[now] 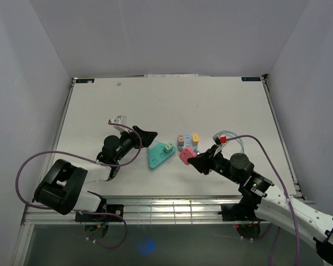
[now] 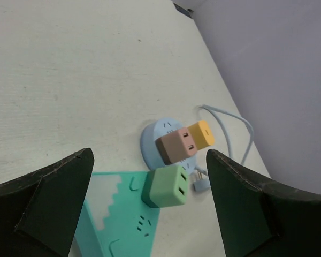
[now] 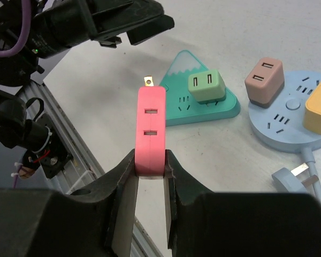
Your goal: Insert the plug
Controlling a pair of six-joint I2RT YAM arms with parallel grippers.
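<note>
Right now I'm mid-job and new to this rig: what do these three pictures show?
Two robot arms sit at the near edge of the table. The top picture looks down from above and behind them; the other two come from a camera on each wrist. The right hand is shut on a pink plug. The left hand is open, holding nothing, near a teal mountain-shaped socket block carrying a green plug. Beside it lies a round blue socket block with a brownish-pink plug and a yellow plug.
</note>
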